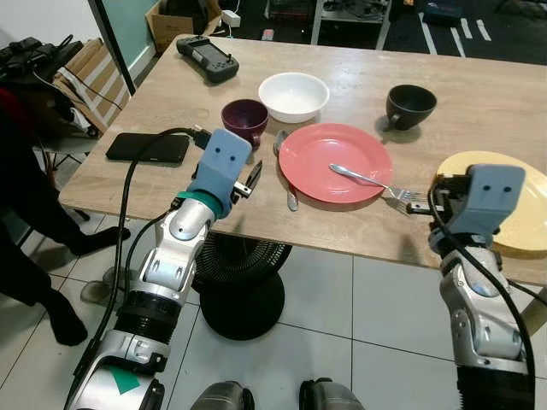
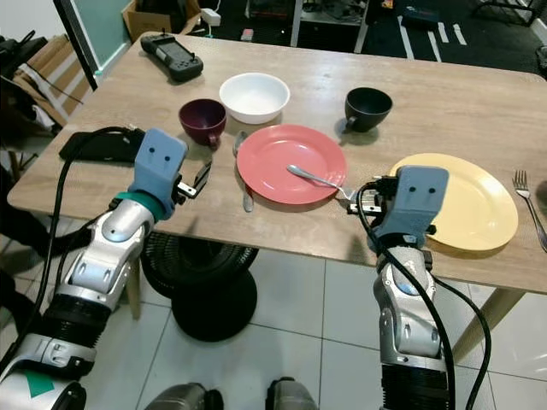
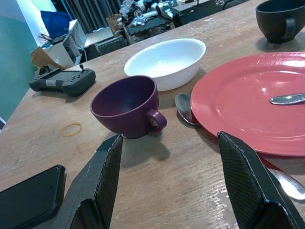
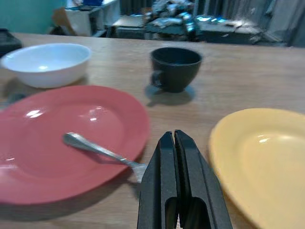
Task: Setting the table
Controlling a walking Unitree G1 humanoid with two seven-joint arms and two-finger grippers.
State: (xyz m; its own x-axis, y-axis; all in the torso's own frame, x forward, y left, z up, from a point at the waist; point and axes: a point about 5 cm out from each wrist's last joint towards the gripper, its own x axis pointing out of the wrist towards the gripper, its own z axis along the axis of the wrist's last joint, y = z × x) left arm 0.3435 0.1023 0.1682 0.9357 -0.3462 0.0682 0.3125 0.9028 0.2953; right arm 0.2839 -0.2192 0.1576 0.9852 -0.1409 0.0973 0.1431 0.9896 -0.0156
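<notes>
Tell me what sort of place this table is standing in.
Probably a lab or workshop made up as a dining spot, not a lived-in home. The wooden table carries dishes like the red plate, yet also a handheld controller, and cardboard boxes and equipment clutter the floor behind.

Two plates, red (image 2: 291, 162) and yellow (image 2: 466, 201), two cups (image 2: 202, 120) (image 2: 367, 108), one bowl (image 2: 254, 96), two forks (image 2: 320, 180) (image 2: 530, 205), one spoon (image 2: 243, 171), one phone (image 1: 147, 148), one controller (image 1: 207, 59).
</notes>
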